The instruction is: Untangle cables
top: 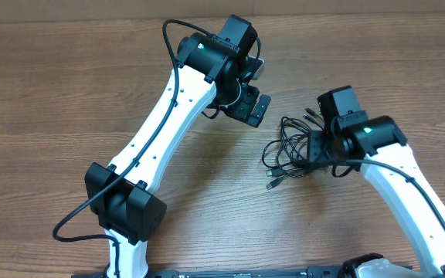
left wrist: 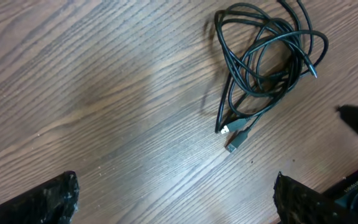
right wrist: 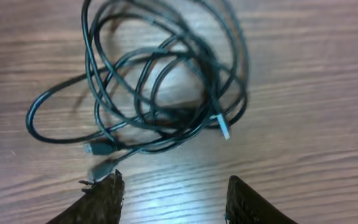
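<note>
Looking down from overhead, you see the cables [top: 288,147] lying in one loose tangled bundle on the wooden table [top: 68,85], right of centre, between your two arms.

Your left gripper [left wrist: 173,199] hangs just to the left of the bundle and close to it. Its black fingers [left wrist: 42,199] are spread as wide as the wrist view can take in, with only bare wood between them. From that wrist you see a pale plug tip [left wrist: 225,130] and a grey plug [left wrist: 232,147] lying side by side at the near edge of the coil.

Your right gripper [right wrist: 174,199] sits at the right edge of the bundle, whose loops run in under the wrist in the overhead view. Its fingers [right wrist: 104,199] are parted, with bare table in the gap and nothing gripped. One dark plug [right wrist: 102,168] lies just beside the left fingertip; you cannot tell whether they touch. A silver plug [right wrist: 224,129] rests on the coil's right side.

A thick black wire [top: 76,220] loops out from the left arm near its base, well clear of the bundle.
</note>
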You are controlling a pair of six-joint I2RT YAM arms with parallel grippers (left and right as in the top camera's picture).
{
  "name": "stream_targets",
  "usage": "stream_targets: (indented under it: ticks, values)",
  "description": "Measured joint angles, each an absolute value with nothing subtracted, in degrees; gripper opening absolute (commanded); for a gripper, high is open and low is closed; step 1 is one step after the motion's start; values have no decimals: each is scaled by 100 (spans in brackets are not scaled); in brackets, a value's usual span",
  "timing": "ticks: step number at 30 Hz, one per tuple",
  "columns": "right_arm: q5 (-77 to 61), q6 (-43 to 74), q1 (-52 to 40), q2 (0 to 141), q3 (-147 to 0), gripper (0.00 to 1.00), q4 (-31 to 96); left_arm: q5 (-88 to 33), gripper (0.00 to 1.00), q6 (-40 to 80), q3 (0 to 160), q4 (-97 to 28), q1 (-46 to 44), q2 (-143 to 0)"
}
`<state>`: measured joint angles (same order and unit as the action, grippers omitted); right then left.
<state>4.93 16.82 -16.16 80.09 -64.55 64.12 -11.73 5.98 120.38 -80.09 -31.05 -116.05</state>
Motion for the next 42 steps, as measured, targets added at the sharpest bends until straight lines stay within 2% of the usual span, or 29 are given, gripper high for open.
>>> stream_targets:
  ticks: [9,16,21,27,42]
  values:
    - [40,2438,-1616,8519,-6219,53,6200,-1170,100,598,12036,-7964,-3105,-11605]
    - [25,2532,-1616,8943,-5841,53,5404,-1170,100,598,12038,-7966,-3105,-11605]
    - [45,2633,-1522,8986,-5835,52,5315,-1168,100,600,12036,-7966,-3105,-11605]
    - [82,2679,-939,9008,-5450,49,5081,-1168,100,598,12036,-7961,-3105,-11605]
    - [-215,2676,-919,9030,-5330,49,4438,-1170,100,598,12036,-7839,-3105,-11605]
